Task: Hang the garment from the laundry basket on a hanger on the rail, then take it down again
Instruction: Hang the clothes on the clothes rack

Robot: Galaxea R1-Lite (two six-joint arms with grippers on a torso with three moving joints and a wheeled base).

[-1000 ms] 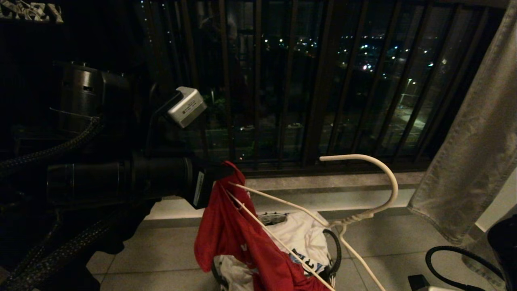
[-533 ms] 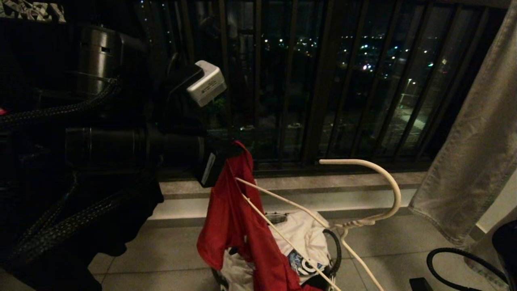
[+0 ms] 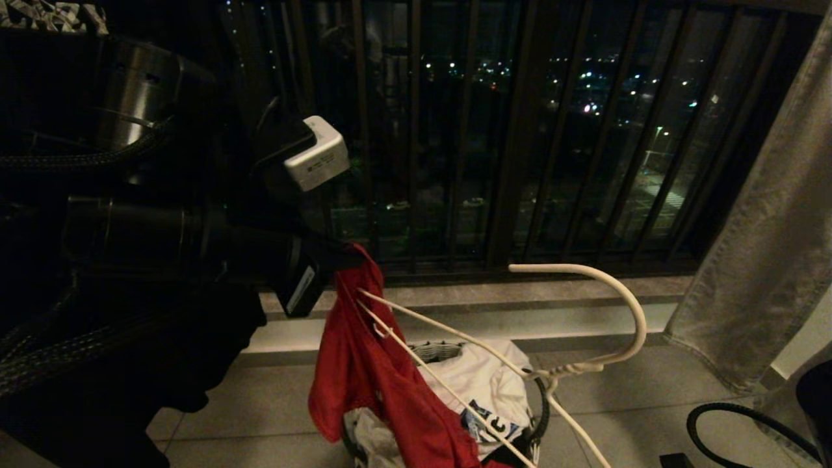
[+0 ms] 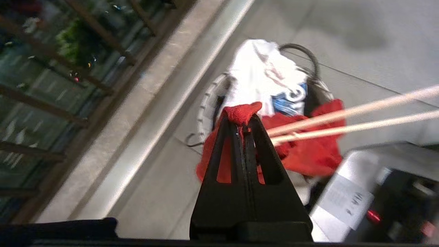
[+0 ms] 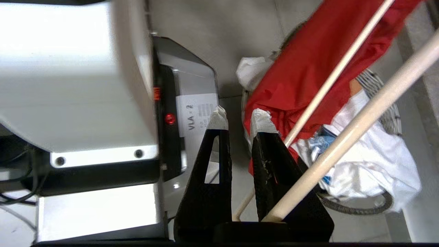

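Left gripper [image 3: 351, 257] is pinching the red T-shirt [image 3: 364, 370] above the laundry basket [image 3: 536, 416].
The white wire hanger [image 3: 585, 367] is slanting up from the narrowly parted right gripper [image 5: 238, 120], one end poking into the cloth just below the left's clamped fingers [image 4: 240, 137].

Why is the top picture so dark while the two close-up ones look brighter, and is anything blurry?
Head view: dim night scene, city lights beyond the bars, the left arm nearly black; only the red T-shirt and white wire hanger stand out. Left wrist view: brighter, background smeared, left gripper sharp. Right wrist view: glare on the silver housing, hanger wires soft.
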